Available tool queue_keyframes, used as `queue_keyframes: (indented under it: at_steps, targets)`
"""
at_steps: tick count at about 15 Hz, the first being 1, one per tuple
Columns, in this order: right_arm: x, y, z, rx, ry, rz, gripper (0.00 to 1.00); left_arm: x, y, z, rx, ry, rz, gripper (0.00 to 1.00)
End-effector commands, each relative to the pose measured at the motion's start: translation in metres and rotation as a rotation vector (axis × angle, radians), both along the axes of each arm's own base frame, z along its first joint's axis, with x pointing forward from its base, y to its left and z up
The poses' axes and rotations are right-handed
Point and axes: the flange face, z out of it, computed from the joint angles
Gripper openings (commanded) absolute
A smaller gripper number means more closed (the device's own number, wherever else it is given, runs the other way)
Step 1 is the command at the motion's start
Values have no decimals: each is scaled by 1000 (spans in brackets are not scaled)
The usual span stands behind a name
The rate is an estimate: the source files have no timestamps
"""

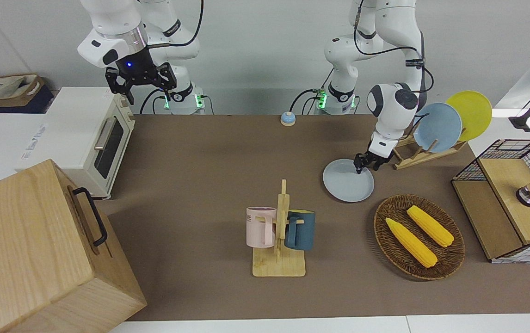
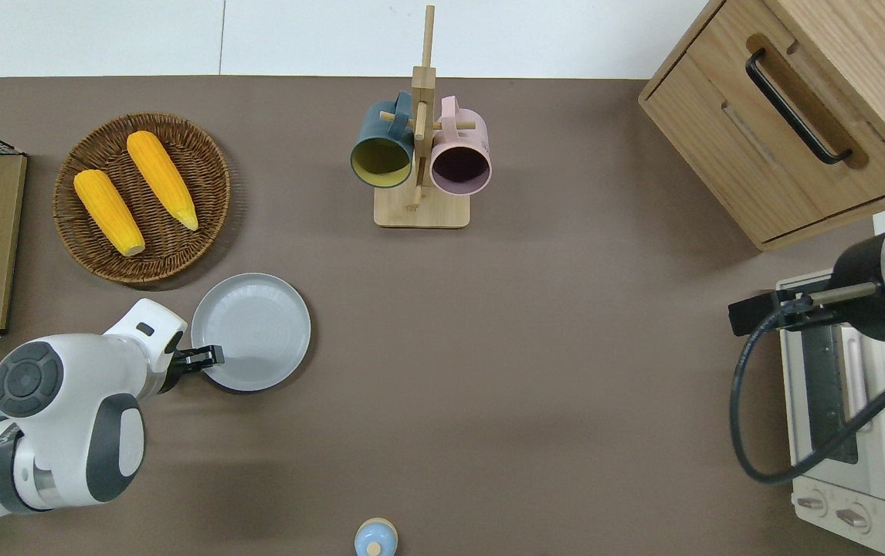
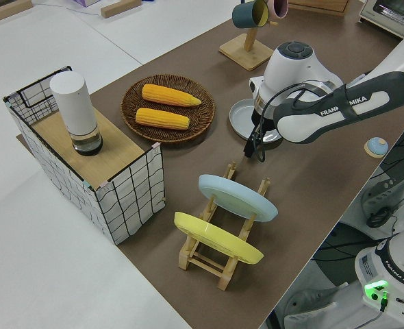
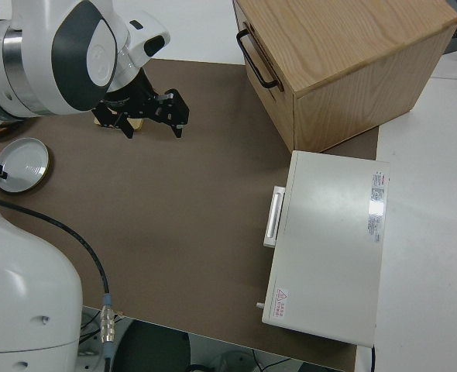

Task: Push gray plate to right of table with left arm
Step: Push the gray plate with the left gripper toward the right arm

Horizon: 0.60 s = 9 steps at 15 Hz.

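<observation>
Low at the overhead view's lower left, the left tool [image 2: 215, 356], fingers mostly open and empty, touches the gray plate [image 2: 257, 328] rim on the tabletop [image 2: 527, 347]; right arm parked.

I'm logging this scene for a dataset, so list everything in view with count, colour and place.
gray plate: 1, pale bluish-gray, on the table beside the basket, nearer to the robots.
wicker basket: 1, brown, at the left arm's end.
corn cobs: 2, yellow, in the basket.
mugs: 2, teal and pink, on a wooden mug stand.
plate rack: 1, wooden, holding a blue plate and a yellow plate.
wire crate: 1, with a white cylinder on it.
wooden cabinet: 1, at the right arm's end.
toaster oven: 1, white, beside the cabinet.
bell: 1, blue, nearest the robots.
left gripper: at the gray plate's rim.
right arm: parked.
</observation>
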Motion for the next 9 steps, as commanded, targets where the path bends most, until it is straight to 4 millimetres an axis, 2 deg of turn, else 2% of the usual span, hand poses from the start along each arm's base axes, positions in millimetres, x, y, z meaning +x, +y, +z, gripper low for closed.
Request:
queue_keyframes:
  at_steps: [1,9]
  targets:
    - [-2,-2,4,9,5,-5,983,-6,0,-2,-8,-8,18,0]
    - [-2,-2,4,9,5,-5,983,-7,-6,0,-9,1,53,0]
